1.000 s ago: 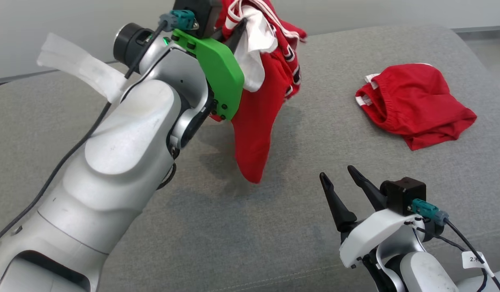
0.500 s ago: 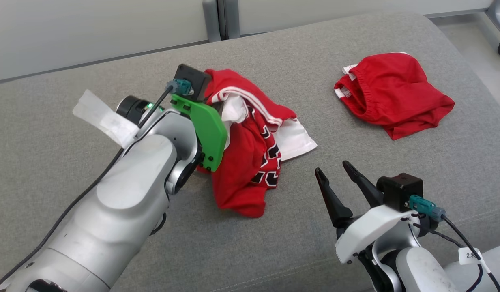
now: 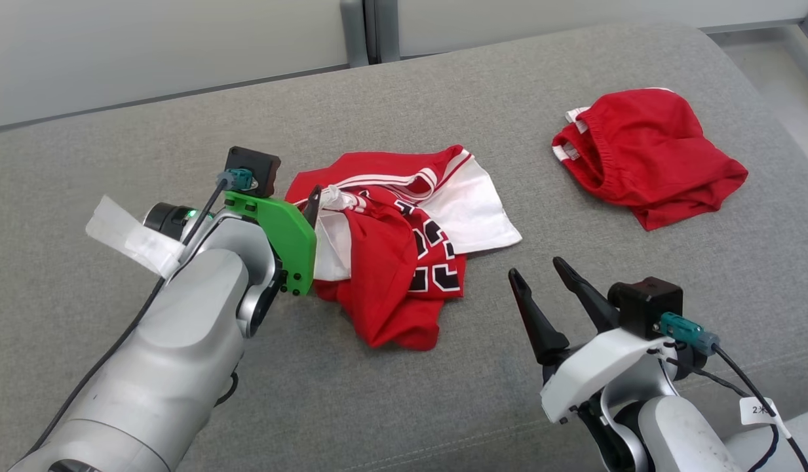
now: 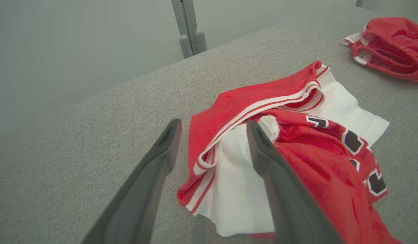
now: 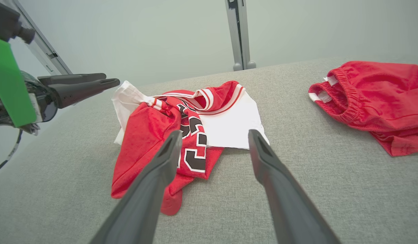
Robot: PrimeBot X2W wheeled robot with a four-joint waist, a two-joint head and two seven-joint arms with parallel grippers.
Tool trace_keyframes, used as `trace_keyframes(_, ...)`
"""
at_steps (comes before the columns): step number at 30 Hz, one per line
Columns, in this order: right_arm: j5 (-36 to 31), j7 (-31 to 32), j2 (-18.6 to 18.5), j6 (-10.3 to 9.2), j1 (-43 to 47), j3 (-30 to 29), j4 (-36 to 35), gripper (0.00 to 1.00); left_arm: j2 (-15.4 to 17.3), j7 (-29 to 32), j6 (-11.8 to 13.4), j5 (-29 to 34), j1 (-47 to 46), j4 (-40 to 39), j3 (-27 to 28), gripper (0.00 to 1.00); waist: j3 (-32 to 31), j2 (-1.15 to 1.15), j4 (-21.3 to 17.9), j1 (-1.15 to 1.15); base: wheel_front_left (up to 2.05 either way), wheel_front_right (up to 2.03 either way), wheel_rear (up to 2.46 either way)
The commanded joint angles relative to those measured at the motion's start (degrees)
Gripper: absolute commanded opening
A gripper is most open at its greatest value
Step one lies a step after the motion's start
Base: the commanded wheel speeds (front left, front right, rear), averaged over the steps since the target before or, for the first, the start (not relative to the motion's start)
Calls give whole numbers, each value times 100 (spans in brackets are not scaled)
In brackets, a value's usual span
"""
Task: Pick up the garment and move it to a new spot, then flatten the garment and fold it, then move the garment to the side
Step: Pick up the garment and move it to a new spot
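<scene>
The garment (image 3: 390, 262) (a red and white jersey with black numerals) lies crumpled near the middle of the grey cushion (image 3: 443, 85). Its white panel is spread toward the right edge and a red fold trails toward the near edge.

The left gripper (image 4: 213, 123) sits low at the garment's left side, its two dark fingers spread wide with nothing clamped between them. In the left wrist view one finger is over the striped hem and white lining (whether it touches the cloth I cannot tell), and the other is over bare cushion.

The right gripper (image 3: 538, 269) is also spread and empty. It is over the near right part of the cushion, close to the garment but apart from it.

A pair of red shorts (image 3: 653, 160) lies bunched toward the far right corner, well apart from the jersey.
</scene>
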Motion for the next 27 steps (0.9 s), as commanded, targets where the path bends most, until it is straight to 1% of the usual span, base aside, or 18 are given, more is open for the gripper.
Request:
trace_keyframes(1, -24, -15, -5, 0, 41, -7, 15, 100, -20, -49, -23, -22, 34, 37, 33, 100, -32, 0, 54, 0, 0, 0, 0)
trace_keyframes(7, -40, 21, -5, 0, 116, -21, 5, 100, -53, -266, -99, -132, 49, 221, 99, 100, -129, 0, 235, 0, 0, 0, 0)
trace_keyframes(13, -54, 57, -7, 0, 221, -83, -4, 100, -86, -346, -201, -235, 199, 200, 109, 100, -258, 0, 404, 0, 0, 0, 0)
trace_keyframes(19, -82, 115, -6, 0, 310, -99, -53, 100, -103, -375, -232, -382, 555, -56, 118, 100, -371, 0, 512, 0, 0, 0, 0)
trace_keyframes(27, -110, 177, -6, 0, 416, -106, -116, 100, -100, -325, -145, -564, 1215, -625, 47, 100, -454, 0, 583, 0, 0, 0, 0)
